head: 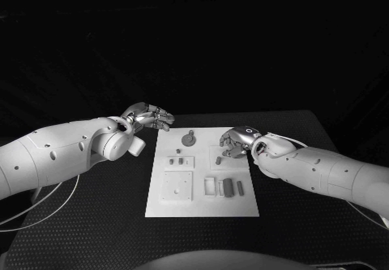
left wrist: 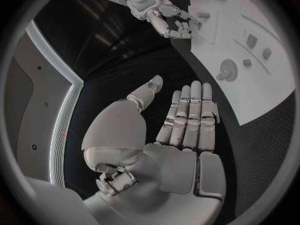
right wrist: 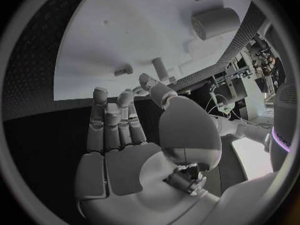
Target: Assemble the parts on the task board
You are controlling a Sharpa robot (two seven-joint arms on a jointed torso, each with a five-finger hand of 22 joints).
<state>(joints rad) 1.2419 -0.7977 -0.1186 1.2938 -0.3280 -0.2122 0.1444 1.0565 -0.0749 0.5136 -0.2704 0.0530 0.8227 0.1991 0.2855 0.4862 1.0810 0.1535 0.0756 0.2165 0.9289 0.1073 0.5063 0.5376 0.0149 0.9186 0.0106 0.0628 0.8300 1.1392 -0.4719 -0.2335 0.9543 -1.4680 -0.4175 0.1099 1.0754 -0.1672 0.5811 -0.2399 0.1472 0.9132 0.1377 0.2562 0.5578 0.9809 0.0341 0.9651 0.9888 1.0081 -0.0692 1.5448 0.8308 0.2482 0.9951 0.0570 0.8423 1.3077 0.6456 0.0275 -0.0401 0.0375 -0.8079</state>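
Board (head: 203, 208) lies mid-counter (head: 97, 225), with several parts (head: 229, 187) loose on it; assembly looks barely begun. Right hand (head: 235, 142) hovers over the board's far right, fingers (right wrist: 100, 120) partly curled, apparently empty. Left hand (head: 150, 118) off the far-left corner, fingers (left wrist: 190, 115) extended, holding nothing.

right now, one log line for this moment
left hand: open, off board's far left corner | right hand: part open over board right side | parts: on board
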